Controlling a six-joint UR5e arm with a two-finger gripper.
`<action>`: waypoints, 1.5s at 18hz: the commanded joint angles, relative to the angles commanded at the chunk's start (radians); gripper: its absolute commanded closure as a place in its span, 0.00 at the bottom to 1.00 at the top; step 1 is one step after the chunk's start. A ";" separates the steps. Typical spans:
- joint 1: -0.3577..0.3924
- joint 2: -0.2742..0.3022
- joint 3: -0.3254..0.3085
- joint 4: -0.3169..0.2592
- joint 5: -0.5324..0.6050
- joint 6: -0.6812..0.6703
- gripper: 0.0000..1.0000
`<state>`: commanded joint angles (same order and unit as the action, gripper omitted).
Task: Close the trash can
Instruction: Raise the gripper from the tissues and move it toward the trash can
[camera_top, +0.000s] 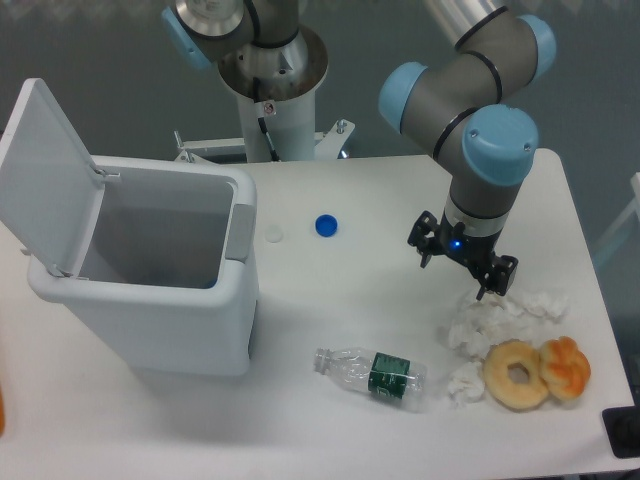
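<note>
White trash can (160, 290) sits on the left of the table (380, 300), lid up. My claw (462, 268) hangs over on the right, fingers spread and holding nothing, high above the crumpled tissues (490, 320), with a plastic bottle (372, 373) nearby.

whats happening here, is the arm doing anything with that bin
Not yet. The bin stands open at the table's left, its lid tipped up and back. The arm's hand hangs over the right side, above crumpled tissues, holding nothing and well apart from the bin. Its fingers look spread. Also on the table: a plastic bottle lying on its side, a blue cap, a donut and a pastry.
</note>
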<state>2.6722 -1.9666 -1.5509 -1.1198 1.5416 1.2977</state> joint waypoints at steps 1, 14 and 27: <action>0.000 0.000 0.000 0.000 0.002 0.000 0.00; -0.060 -0.002 -0.015 0.034 0.017 -0.302 0.00; -0.074 0.239 -0.005 -0.006 -0.130 -0.514 0.71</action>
<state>2.5986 -1.7276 -1.5555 -1.1257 1.4114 0.7840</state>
